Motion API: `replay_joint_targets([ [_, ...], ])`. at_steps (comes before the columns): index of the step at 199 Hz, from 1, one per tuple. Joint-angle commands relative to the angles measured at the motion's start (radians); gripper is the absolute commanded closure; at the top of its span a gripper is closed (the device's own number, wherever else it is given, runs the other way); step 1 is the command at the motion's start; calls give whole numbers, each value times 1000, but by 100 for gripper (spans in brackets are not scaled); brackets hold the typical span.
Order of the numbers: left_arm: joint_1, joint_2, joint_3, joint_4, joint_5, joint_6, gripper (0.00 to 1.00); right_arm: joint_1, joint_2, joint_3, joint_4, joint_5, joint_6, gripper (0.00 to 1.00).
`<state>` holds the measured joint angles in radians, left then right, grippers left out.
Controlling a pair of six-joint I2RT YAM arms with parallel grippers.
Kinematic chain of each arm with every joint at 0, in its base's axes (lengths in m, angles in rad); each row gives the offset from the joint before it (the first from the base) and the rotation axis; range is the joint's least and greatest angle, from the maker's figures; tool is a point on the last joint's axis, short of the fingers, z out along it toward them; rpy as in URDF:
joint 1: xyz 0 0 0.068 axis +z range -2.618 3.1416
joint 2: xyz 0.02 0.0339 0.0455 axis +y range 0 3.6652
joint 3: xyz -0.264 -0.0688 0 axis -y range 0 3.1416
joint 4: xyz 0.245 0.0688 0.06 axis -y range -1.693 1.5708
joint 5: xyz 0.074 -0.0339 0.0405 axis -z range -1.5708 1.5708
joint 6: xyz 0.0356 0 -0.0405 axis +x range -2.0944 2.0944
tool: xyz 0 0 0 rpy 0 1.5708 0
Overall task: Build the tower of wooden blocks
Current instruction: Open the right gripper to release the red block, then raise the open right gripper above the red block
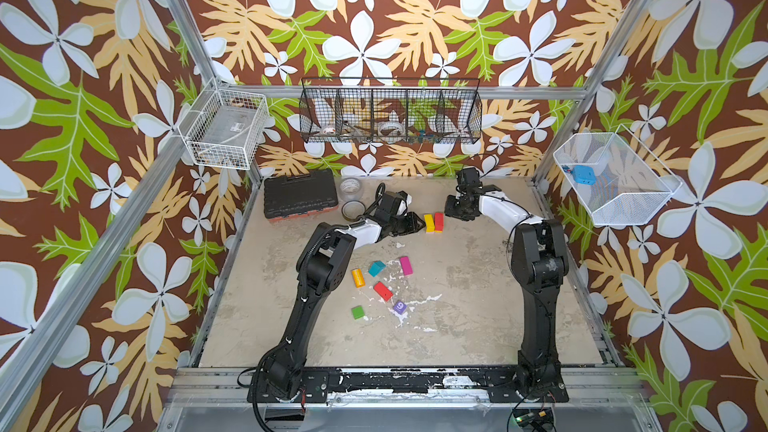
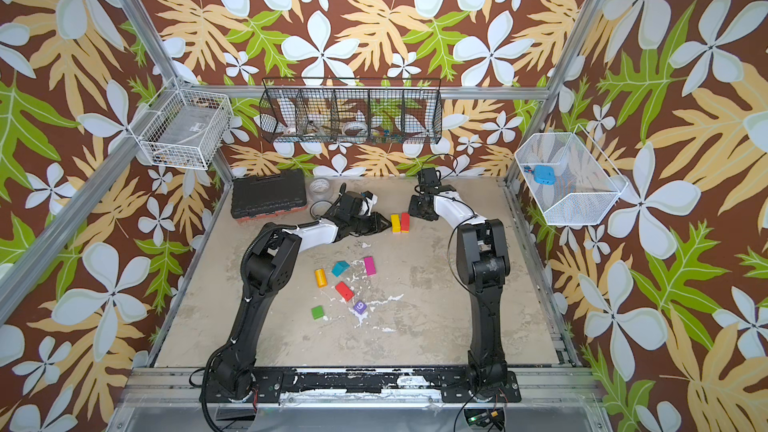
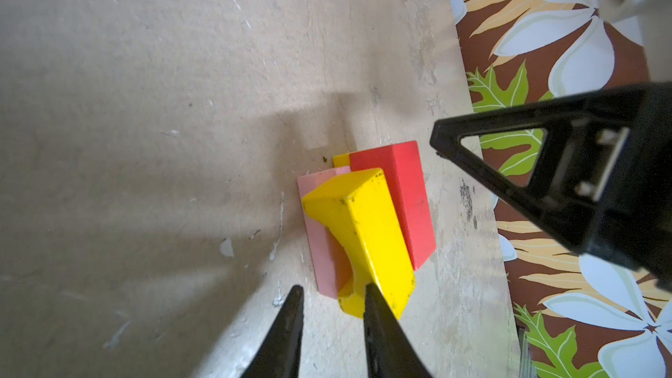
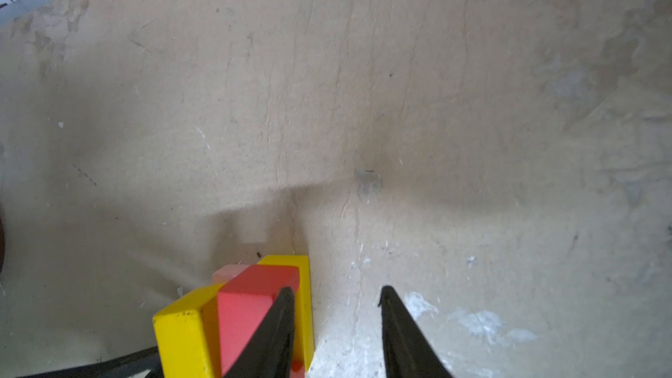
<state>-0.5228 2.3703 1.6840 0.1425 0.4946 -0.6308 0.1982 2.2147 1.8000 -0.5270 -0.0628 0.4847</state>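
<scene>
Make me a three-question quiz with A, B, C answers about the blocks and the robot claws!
1. Where is the tower? A. at the back, between the left claw and the right claw B. front left corner C. front right corner
2. How many loose blocks lie apart from the tower? A. three B. six C. ten
3. What is the right claw holding? A. a ball B. a spoon C. nothing

1 A: both top views show it at the back with a claw either side.
2 B: orange block, teal block, magenta block, red block, green block, purple cube.
3 C: its jaws stand apart over bare table.
</scene>
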Motion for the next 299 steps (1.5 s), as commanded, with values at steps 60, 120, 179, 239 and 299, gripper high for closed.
replay_joint_targets([
  [60,0,23,77,-90,-73,35,71,-8,169,197,-44,-40,-52,60],
  [120,0,65,144,-128,-84,43,71,-8,184,189,-32,-82,-54,60],
  [179,-1,87,180,-133,-67,39,70,-7,168,160,-18,-87,-49,62],
  [239,-1,119,230,-150,-56,48,69,-20,113,194,-69,-1,-35,53],
  [299,-2,123,243,-163,-53,49,70,-12,-115,-120,53,-22,-8,49],
])
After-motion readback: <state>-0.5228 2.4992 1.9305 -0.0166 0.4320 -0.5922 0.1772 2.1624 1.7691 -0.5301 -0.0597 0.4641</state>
